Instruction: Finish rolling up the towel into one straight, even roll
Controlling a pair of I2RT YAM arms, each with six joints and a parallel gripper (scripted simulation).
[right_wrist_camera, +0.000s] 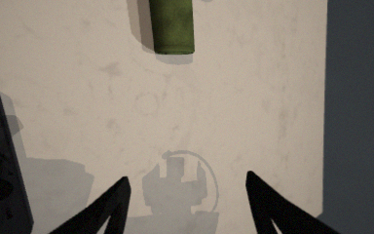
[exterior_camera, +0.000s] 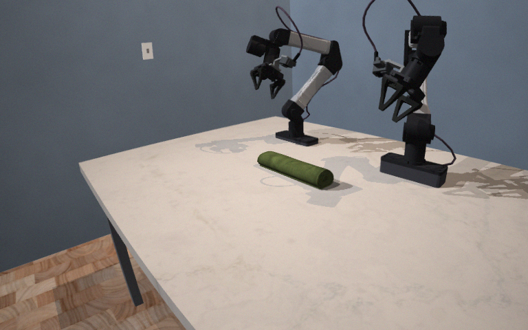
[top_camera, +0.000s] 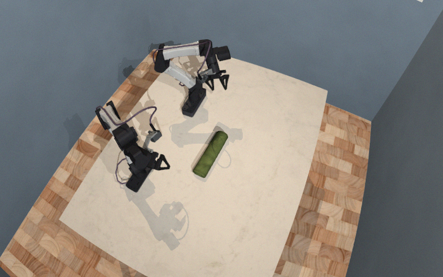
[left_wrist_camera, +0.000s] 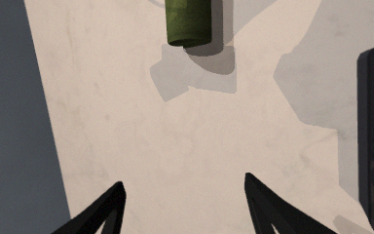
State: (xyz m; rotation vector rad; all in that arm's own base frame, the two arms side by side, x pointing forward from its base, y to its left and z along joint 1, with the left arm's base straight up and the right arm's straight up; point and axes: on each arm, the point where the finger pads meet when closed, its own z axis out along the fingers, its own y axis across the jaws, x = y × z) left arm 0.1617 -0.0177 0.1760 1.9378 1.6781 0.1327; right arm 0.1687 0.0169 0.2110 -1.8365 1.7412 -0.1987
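The green towel [top_camera: 210, 154] [exterior_camera: 293, 169] [left_wrist_camera: 189, 21] [right_wrist_camera: 172, 26] lies on the table as one straight, compact roll of even thickness. Its near end in the exterior view shows a spiral. A thin dark edge runs along its foot on that view's front side; no layer visibly stands off. My left gripper [top_camera: 218, 88] [exterior_camera: 388, 115] [left_wrist_camera: 184, 183] is open and empty, raised beyond one end of the roll. My right gripper [exterior_camera: 265, 93] [right_wrist_camera: 187, 179] is open and empty, raised beyond the other end. Neither touches the towel. The roll's underside is hidden.
The pale table top [top_camera: 261, 195] [exterior_camera: 233, 240] carries both arm bases. The left arm's base [top_camera: 193, 104] [exterior_camera: 412, 170] and the right arm's base [top_camera: 136, 181] [exterior_camera: 296, 137] stand on the same long side of the roll. Arm shadows fall around the roll.
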